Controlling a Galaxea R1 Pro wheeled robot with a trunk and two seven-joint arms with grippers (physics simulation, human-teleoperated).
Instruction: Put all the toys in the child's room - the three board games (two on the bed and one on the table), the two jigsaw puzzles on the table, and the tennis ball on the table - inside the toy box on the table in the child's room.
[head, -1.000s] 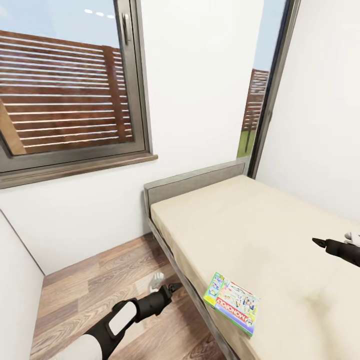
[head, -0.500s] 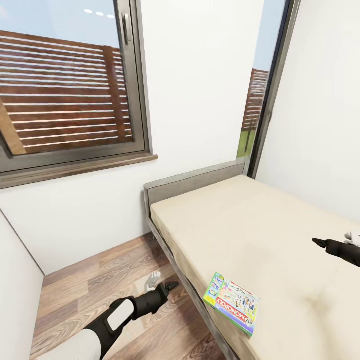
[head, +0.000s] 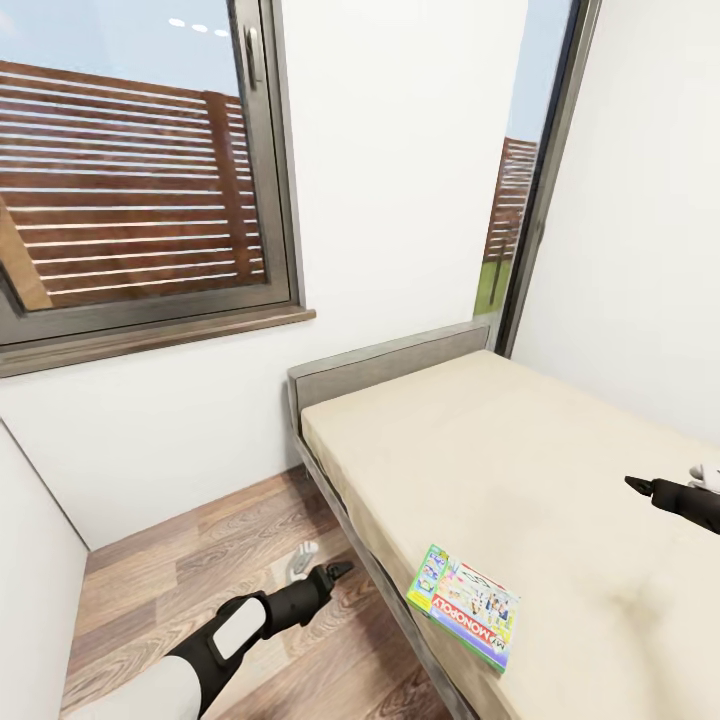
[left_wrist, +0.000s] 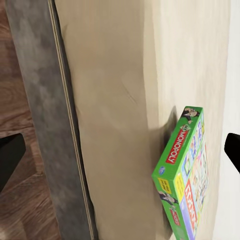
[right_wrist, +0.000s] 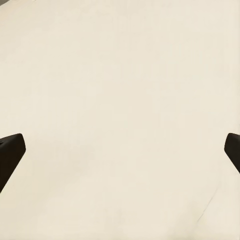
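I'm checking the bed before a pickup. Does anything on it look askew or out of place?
One thing: the Monopoly box lies flat on the mattress near the bed's floor-side edge, turned at an angle to that edge rather than square with it. It looks undamaged and nothing is spilled.

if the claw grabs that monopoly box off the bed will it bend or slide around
The Monopoly box looks like a flat, rigid carton with crisp edges, so it probably stays stiff. Its printed faces look smooth, so it may slip in a light pinch. It lies flat near the edge of the bed, so a push likely slides it.
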